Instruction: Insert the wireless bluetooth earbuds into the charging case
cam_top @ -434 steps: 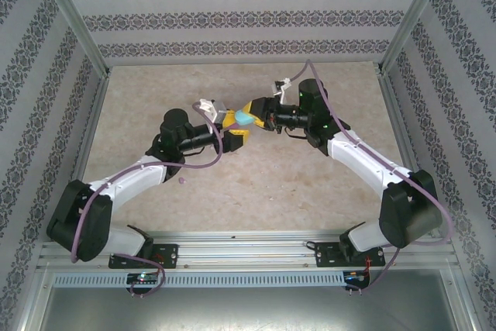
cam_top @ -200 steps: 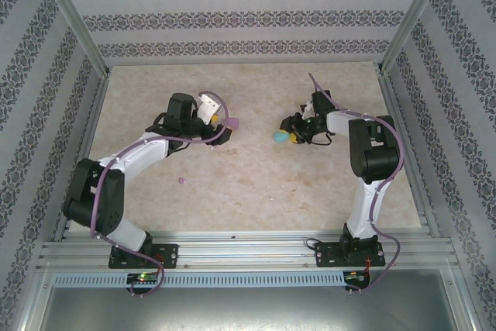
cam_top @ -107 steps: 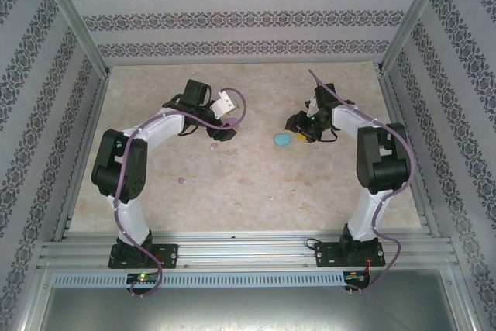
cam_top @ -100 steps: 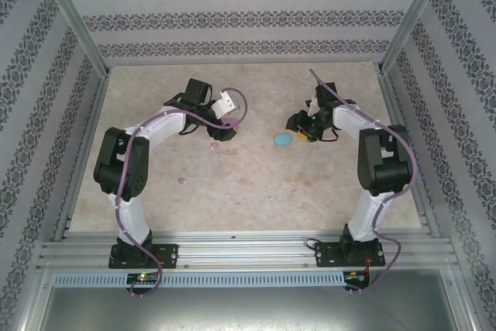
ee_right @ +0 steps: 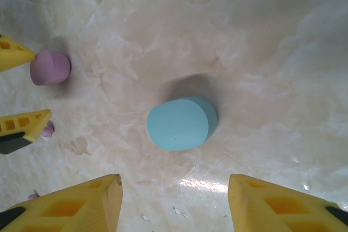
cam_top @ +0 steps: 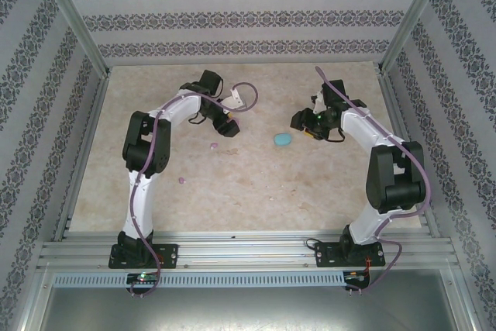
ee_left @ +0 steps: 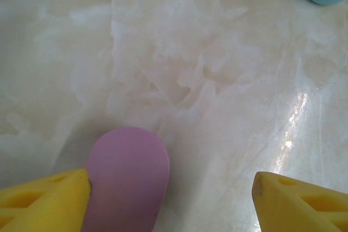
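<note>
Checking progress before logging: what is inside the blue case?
The blue case lies closed on the table, with nothing on top. Its inside is covered, so whether buds are in it cannot be seen.

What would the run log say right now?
left gripper: open, beside pink case | right gripper: open, near blue case | cases on table | pink earbud loose

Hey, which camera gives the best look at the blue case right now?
The right wrist view: the blue case sits whole and large mid-frame. The top view shows it as a small patch; the left wrist view catches just its edge at the upper right corner.
</note>
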Tool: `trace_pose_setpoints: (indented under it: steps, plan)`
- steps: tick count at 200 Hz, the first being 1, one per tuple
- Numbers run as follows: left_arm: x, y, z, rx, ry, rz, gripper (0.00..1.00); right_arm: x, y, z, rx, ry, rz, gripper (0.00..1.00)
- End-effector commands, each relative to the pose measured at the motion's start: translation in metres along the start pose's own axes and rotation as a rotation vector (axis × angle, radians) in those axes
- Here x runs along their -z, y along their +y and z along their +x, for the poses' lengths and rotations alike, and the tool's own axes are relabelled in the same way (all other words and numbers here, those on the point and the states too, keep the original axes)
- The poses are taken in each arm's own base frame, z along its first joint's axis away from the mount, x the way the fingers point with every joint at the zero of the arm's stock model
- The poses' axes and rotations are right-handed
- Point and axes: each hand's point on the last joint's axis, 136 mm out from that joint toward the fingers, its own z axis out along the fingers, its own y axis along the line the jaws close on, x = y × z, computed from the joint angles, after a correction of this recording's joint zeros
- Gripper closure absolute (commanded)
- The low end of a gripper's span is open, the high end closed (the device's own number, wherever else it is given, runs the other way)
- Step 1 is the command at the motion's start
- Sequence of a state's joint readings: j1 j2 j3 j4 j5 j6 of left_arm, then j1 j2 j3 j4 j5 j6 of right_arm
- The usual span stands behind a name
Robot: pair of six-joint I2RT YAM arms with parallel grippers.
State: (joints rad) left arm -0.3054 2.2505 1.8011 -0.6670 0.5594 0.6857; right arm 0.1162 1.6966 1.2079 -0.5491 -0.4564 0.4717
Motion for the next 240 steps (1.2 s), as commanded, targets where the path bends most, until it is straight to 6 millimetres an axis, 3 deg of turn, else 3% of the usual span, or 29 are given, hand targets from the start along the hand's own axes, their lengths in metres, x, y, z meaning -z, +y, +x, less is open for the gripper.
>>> trace_pose_setpoints:
  steps: [1,77,121,140,187,240]
  plan:
    - [-0.011,-0.004,0.029,0.049,0.101,0.051,0.22,0.002,0.01,0.003,0.011,-0.005,-0.016,0.46]
    - [-0.028,0.004,0.046,0.057,0.174,0.061,0.31,0.002,0.023,0.003,0.017,-0.008,-0.043,0.46]
    - [-0.021,-0.002,0.038,0.056,0.144,0.065,0.53,0.004,0.029,0.002,0.018,-0.014,-0.059,0.45]
    - [-0.014,-0.007,0.035,0.047,0.118,0.064,0.62,0.005,0.035,0.002,0.015,-0.015,-0.078,0.45]
    - [0.008,-0.03,0.026,0.0,0.027,0.067,0.7,0.007,0.061,0.007,-0.024,-0.007,-0.223,0.45]
    - [0.054,-0.069,-0.014,0.002,-0.239,0.089,0.73,0.01,0.11,0.033,-0.053,0.037,-0.433,0.43]
